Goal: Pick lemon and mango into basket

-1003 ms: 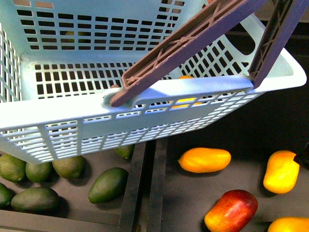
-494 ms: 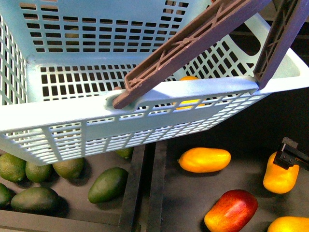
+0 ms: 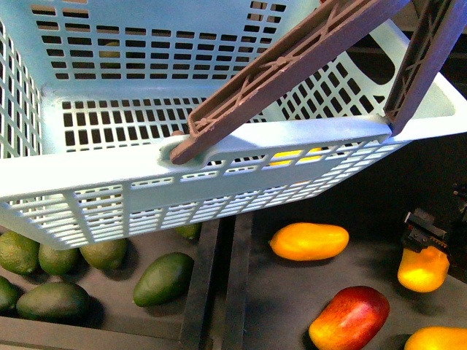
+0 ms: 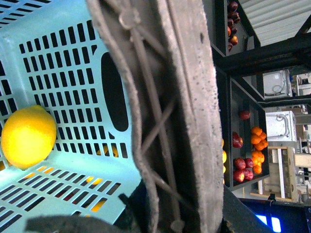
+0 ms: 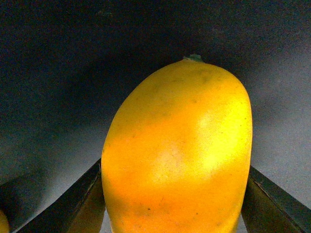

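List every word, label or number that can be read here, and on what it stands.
None can be read. On their visible sides the basket, the lemon and the mango show no print or sticker. The pale boxes beyond the shelves are too small to tell.

the mango [image 5: 177, 150] filled most of the view. it was smooth and orange-yellow, with a bright patch on one flank and a small green stem nub [image 5: 194, 58] at its far end. the right gripper [image 5: 175, 204] straddled the mango, its dark fingers [image 5: 73, 206] one on each side, either against the skin or just beside it; which could not be told. a dark matte surface [image 5: 58, 73] lay all around the mango.
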You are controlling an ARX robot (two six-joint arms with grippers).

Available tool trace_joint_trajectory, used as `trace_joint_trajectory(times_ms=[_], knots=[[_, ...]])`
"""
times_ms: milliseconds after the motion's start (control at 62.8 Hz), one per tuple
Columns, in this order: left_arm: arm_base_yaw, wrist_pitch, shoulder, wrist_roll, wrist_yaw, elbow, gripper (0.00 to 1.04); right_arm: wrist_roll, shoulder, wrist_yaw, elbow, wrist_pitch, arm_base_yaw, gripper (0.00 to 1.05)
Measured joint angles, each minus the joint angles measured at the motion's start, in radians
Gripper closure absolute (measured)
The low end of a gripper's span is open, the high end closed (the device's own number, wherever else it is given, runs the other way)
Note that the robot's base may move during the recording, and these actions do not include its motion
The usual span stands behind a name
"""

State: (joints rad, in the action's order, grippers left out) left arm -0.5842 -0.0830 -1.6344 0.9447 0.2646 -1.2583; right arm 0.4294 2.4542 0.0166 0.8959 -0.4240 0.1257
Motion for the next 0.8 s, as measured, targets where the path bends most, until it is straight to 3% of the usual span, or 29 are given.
trace_joint_trajectory(times_ms=[302, 605, 796], knots=[[0.0, 0.0, 0.0, 0.0, 0.001, 0.0, 0.93, -0.034, -0.143, 0.08, -0.119, -0.061, 0.069, 0.42], [0.0, 0.0, 0.0, 0.0, 0.001, 0.0, 0.93, -0.098, -0.583, 0.261, -0.251, -0.022, 0.15, 0.42], [0.0, 0.0, 0.0, 0.0, 0.0, 0.0, 0.93, -0.072, -0.82, 0.31, -0.266, 0.022, 0.157, 0.42]])
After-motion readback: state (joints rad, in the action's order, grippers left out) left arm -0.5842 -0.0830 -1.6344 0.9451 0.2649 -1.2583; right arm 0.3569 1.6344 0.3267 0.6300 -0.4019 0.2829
